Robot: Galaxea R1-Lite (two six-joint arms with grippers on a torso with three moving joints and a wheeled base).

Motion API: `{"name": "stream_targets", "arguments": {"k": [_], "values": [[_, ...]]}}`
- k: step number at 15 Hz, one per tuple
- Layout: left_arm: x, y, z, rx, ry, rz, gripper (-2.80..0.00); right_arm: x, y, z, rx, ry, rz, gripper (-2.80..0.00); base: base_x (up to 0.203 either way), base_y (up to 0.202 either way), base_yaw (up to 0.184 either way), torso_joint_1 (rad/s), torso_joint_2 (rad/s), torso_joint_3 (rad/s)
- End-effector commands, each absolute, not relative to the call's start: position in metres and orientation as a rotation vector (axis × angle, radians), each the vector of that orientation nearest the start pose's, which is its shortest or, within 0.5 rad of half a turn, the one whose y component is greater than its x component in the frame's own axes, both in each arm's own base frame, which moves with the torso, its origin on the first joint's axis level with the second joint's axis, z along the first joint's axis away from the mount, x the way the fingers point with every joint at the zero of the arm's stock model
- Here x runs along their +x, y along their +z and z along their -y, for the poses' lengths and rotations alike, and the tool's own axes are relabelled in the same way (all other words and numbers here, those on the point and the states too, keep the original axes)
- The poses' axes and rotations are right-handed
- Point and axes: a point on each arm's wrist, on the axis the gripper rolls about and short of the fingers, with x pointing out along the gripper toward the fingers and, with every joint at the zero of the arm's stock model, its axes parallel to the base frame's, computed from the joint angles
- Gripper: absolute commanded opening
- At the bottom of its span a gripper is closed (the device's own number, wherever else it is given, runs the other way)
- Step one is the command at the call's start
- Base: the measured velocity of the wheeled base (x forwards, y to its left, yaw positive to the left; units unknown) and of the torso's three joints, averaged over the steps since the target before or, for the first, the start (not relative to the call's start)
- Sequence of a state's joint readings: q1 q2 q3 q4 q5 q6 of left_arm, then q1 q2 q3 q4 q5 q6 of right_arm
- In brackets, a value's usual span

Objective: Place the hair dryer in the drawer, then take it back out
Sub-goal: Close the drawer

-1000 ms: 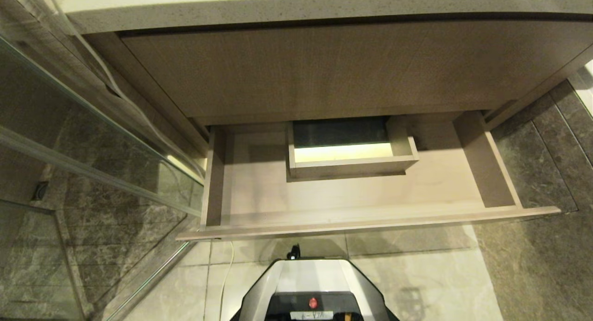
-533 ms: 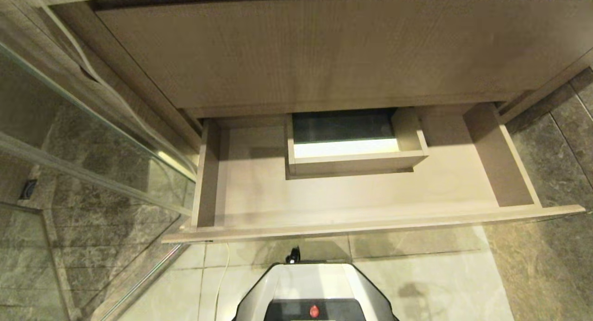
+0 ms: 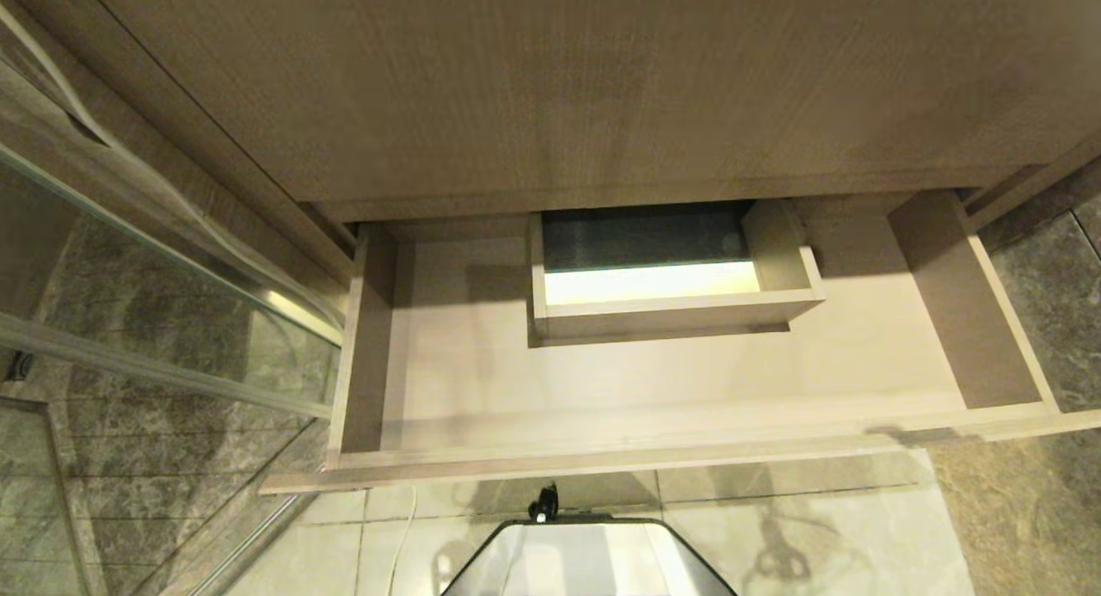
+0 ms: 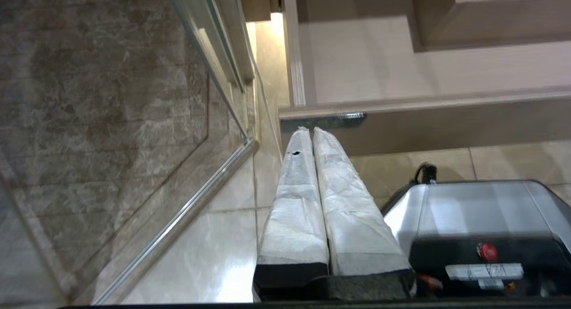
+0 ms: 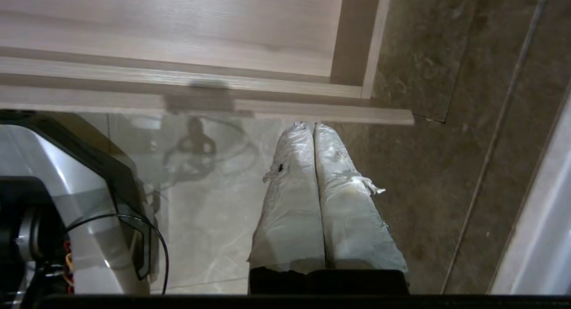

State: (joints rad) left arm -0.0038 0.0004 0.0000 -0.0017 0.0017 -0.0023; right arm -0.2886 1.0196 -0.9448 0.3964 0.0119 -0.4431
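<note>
Head view: the drawer stands pulled out beneath the taller wood panel, its floor bare around the boxed cut-out at mid-back. Neither hand appears here, and the hair dryer cannot be seen in any view.

Left wrist view: the left hand has its two wrapped fingers pressed together, holding nothing, with the tips just below the drawer's front edge near its left corner. A glass partition lies beyond that hand's outer side, and the robot base on its inner side.

Right wrist view: the right hand is likewise fully closed and empty, its tips just short of the drawer front's right end, over the floor. Dark stone tiling lies outward of it. The wrapping on its fingers is frayed. Both wrist views cut off the drawer's back.
</note>
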Motion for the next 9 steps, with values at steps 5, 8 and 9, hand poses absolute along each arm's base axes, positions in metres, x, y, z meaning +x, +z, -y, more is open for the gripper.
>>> {"name": "stream_targets", "arguments": {"k": [5,8,9], "values": [[-0.023,0.075,0.000,-0.003,-0.002,0.000,-2.80,0.160,0.232,0.050,-0.305,-0.103,-0.802,-2.80,0.000,0.000,0.000,0.029,0.28,0.338],[-0.023,0.075,0.000,-0.003,-0.002,0.000,-2.80,0.187,0.203,0.059,-0.285,-0.052,-0.984,-2.80,0.000,0.000,0.000,0.102,0.05,0.161],[-0.023,0.076,0.000,-0.003,-0.002,0.002,-2.80,0.195,0.194,0.062,-0.292,-0.051,-1.046,-2.80,0.000,0.000,0.000,0.063,0.05,0.043]]}}
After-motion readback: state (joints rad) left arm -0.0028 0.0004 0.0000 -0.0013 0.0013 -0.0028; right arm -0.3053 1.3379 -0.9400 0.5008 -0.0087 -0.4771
